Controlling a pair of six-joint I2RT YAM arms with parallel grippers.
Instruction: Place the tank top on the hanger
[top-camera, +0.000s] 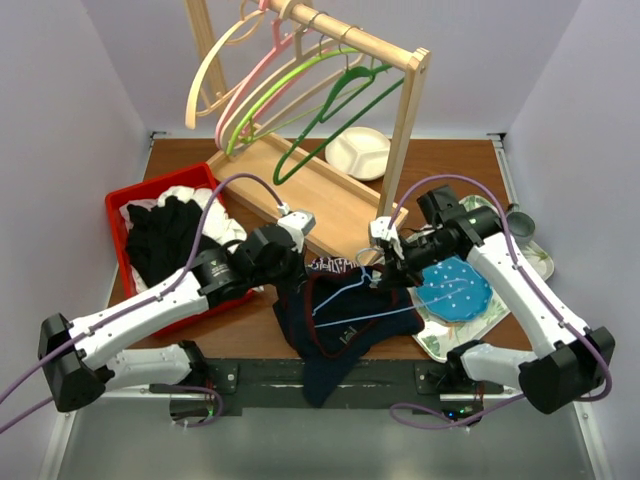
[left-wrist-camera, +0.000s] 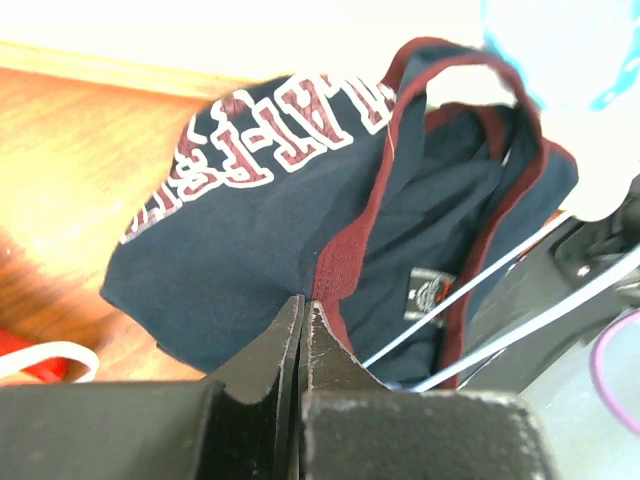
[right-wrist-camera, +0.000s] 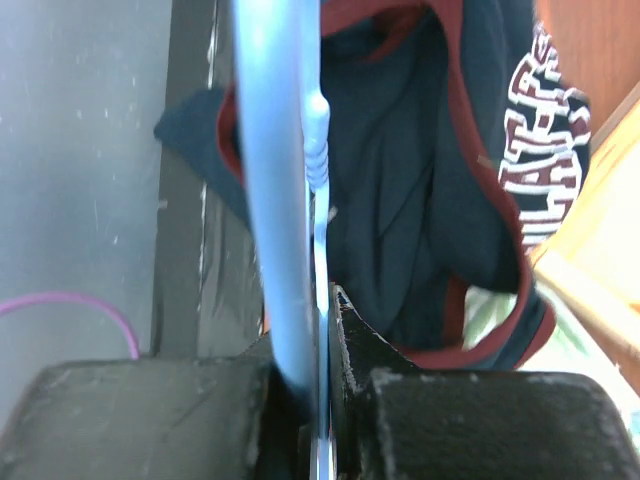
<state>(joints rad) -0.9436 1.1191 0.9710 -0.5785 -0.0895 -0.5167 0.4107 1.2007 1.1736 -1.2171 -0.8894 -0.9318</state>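
Navy fabric of the tank top spills over the near table edge, its lower end hanging onto the dark strip between the two arm bases. The rest of the garment hangs above the table, directly between your two grippers.

The left gripper is clenched on the garment's dark red trim, at its upper left edge. The right gripper is clamped on the hanger near the hook. The light-blue wire frame slants across the tank top toward the left gripper.

Note the side limits:
- A tray carrying a blue plate sits just beside the garment on the right.
- A red bin holding a black clothing heap borders the left arm.

The wooden rack stands close behind both grippers, and its base plank runs diagonally. A dark green hanger hangs low over that plank. Bare wood shows at the far right.
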